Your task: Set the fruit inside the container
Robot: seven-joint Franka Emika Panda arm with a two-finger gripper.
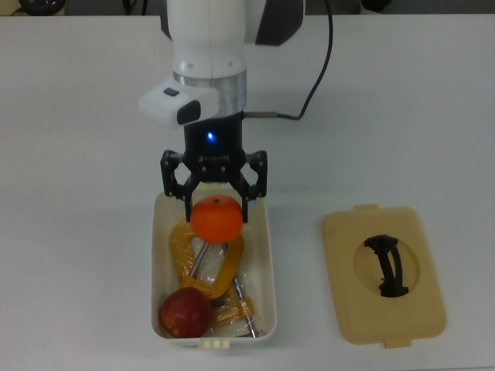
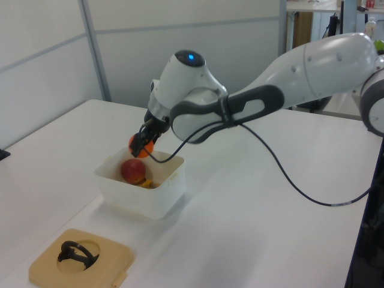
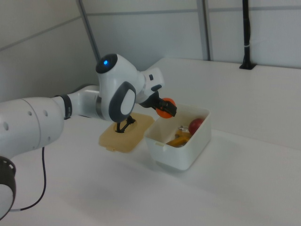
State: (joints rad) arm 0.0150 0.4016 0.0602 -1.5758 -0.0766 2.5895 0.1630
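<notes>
Gripper clamps the tangerine above the box, at its 12 o'clock end; lower onto the clamp, clear of the 6 o'clock apple, before releasing

Two fruits are in view: one orange tangerine and one dark red apple. There is one white container, one yellow-orange clamp and one tan lid bearing one black handle. One robot arm shows, with one claw, over one white surface.
</notes>
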